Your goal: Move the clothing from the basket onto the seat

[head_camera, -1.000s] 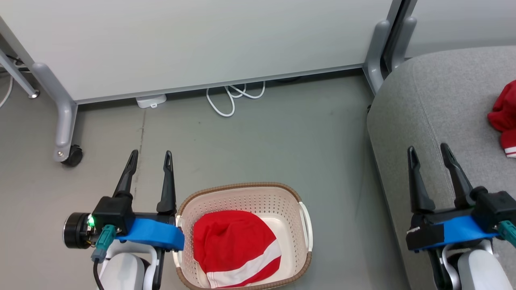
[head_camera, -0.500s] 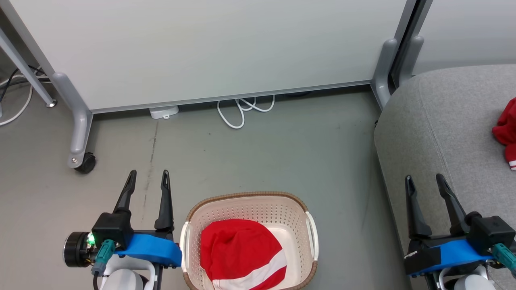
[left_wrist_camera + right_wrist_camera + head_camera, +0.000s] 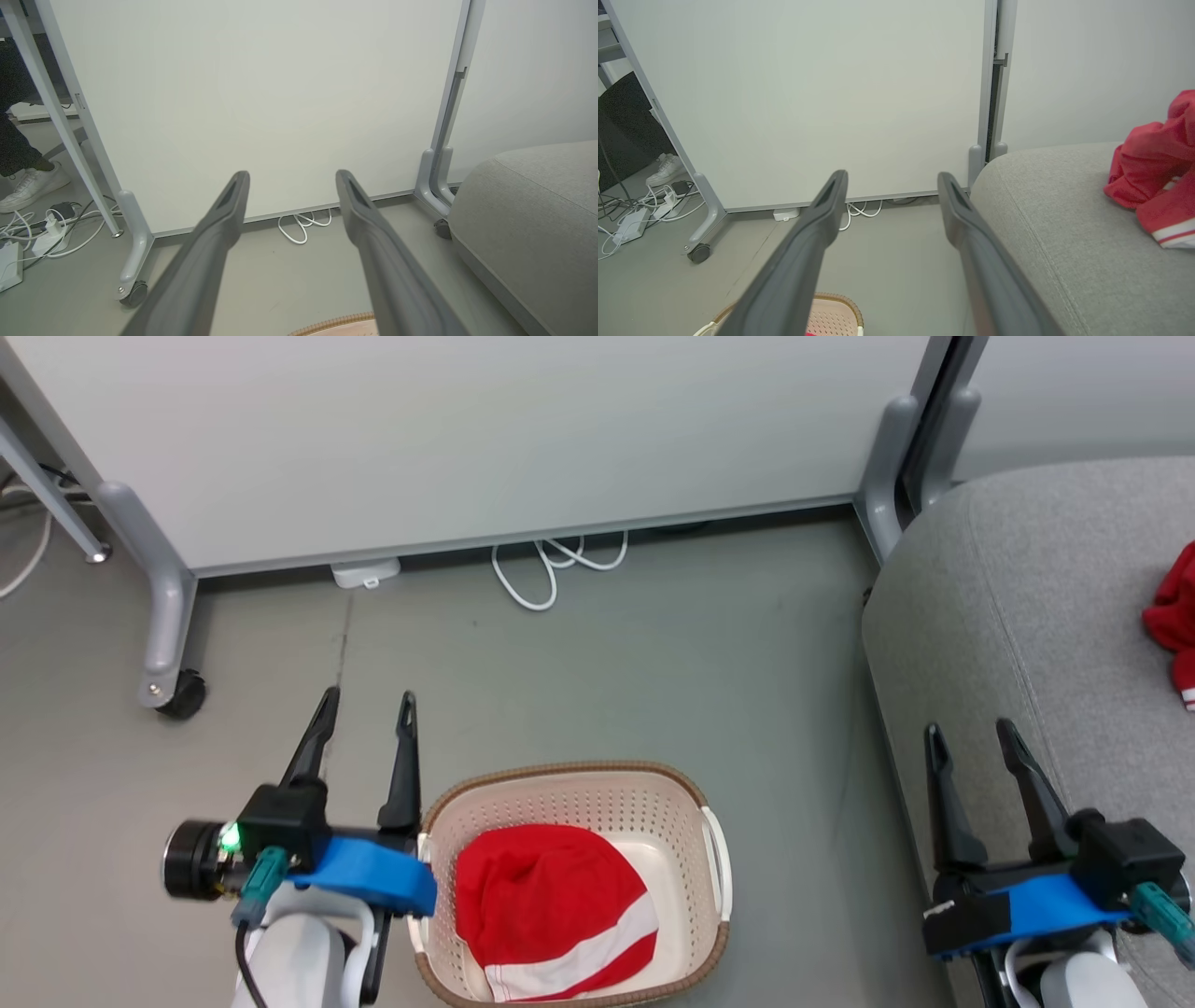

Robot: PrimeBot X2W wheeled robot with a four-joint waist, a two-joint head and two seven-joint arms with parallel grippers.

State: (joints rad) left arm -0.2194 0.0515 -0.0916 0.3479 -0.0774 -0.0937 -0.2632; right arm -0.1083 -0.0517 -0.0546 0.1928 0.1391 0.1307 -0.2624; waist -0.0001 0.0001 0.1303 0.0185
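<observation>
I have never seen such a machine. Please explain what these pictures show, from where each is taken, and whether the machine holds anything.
This is a robot with two arms. One picture comes from its head, looking down. The left gripper and the right gripper each have two dark fingers, open and empty. A basket on the floor holds a red garment; a second red garment lies on the grey sofa. The other two pictures come from wrist cameras, looking along the fingers.

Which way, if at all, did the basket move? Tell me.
No. The basket keeps its spacing from the sofa and the white cable; only the camera shifted.
</observation>
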